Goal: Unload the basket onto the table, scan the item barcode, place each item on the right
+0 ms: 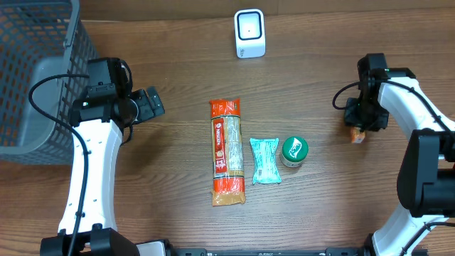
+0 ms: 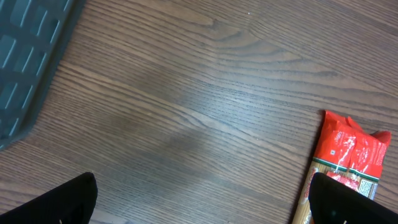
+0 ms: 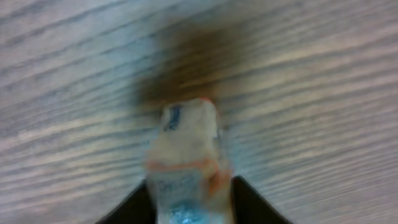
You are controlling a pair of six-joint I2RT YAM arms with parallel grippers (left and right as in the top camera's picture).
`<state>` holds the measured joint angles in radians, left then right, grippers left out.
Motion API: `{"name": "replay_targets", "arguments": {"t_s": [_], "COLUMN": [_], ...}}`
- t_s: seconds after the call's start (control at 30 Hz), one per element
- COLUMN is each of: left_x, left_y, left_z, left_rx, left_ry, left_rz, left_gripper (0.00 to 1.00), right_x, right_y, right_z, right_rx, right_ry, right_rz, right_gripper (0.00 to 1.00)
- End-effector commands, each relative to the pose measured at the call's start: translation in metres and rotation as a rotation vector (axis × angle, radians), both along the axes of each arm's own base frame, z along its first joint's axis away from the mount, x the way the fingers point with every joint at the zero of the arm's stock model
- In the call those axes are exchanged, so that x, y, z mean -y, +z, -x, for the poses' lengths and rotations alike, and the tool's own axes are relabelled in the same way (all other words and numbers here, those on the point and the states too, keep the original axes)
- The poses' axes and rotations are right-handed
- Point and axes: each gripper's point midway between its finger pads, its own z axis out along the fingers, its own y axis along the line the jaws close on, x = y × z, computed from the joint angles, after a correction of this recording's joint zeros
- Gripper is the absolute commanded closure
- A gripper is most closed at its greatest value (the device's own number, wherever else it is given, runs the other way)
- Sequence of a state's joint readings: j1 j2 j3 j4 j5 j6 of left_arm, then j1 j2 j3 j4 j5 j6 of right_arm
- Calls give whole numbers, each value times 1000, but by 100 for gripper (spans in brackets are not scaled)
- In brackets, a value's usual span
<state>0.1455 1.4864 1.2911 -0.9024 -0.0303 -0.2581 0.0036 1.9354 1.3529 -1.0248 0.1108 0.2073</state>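
While left fingers (image 2: 62, 202) gape empty near basket (image 1: 35, 78) edge | right fingers (image 3: 252, 208) pinch small packet (image 3: 186, 149)

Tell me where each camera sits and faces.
Overhead: above the table, facing straight down; left arm and right arm show.
Left wrist: on the left arm, facing down at wood; open left hand's fingertips show.
Right wrist: on the right arm, close above a blurred orange-white item between its fingers.
Shared: overhead and left wrist both show the pasta packet.
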Motion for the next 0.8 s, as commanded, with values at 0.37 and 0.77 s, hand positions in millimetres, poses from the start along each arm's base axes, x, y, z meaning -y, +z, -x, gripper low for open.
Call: {"name": "replay_targets", "arguments": {"t_s": [0.37,0.77], "left_x": [1,1], "left_y": [2,2], "left_z": [-1,-1], "left_rx": [5,5], "left_ry": [-14,-14], "left_rz": [-2,-2], "left_gripper": [0,0], "right_x": [-1,-1], "right_y": [1,12], "right_z": [2,-3], "right_rx": [1,6], "right_ry": [5,22], "right_rz": [-4,0], "right_gripper": [57,16]}}
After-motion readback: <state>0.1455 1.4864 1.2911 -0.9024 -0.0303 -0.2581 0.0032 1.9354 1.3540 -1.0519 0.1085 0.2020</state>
